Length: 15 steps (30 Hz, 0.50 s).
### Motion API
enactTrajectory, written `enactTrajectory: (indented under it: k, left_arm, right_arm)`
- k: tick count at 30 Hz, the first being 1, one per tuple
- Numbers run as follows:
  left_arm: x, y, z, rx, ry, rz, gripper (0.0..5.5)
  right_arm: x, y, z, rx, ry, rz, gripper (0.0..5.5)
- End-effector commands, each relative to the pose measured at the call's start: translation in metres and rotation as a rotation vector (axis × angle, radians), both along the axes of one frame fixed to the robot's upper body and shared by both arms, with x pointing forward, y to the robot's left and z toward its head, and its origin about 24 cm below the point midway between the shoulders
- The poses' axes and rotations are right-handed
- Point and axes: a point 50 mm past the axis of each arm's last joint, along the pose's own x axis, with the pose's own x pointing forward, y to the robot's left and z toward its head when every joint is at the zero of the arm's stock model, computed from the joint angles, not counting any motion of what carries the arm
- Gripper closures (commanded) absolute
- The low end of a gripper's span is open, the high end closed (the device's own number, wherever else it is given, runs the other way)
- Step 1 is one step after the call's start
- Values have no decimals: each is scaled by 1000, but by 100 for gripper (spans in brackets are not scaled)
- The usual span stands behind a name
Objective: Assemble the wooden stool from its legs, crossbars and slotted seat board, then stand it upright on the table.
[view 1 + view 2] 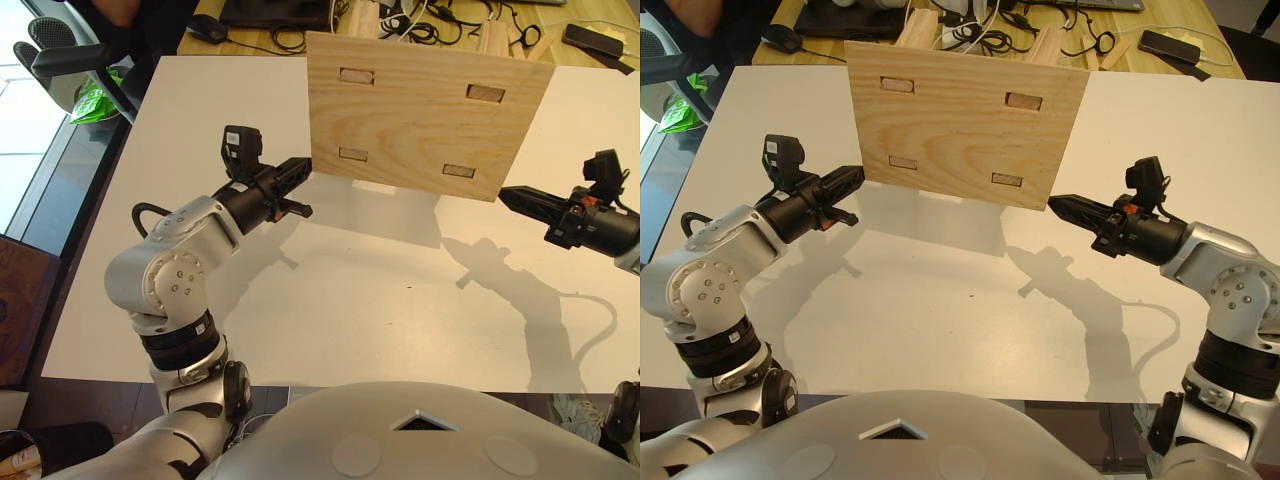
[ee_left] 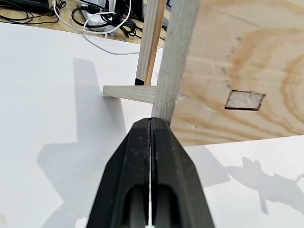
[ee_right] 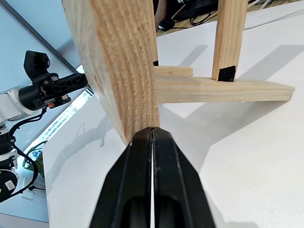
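Observation:
The stool lies on its side on the white table (image 1: 330, 300), its slotted seat board (image 1: 420, 110) facing me with the lower edge raised. Leg ends (image 1: 915, 28) poke out behind the board's top. My left gripper (image 1: 305, 167) is shut, its tip pressed against the board's lower left edge (image 2: 175, 57). My right gripper (image 1: 1053, 202) is shut too, tip touching the lower right corner (image 3: 123, 61). In the wrist views a leg (image 3: 228, 33) and a crossbar (image 3: 218, 89) join behind the board, and a leg end rests on the table.
Behind the table is a wooden desk with tangled cables (image 1: 420, 20), a mouse (image 1: 207, 27) and a phone (image 1: 1170, 45). An office chair (image 1: 70, 55) stands at the far left. White tabletop stretches in front of the stool, between the arms.

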Motion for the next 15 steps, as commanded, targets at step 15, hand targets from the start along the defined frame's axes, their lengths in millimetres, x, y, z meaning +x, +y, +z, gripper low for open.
enactTrajectory:
  k: [15]
  left_arm:
    - [0,-46,64,-250,-221,-300,548]
  right_arm:
    - [7,43,52,216,-187,206,550]
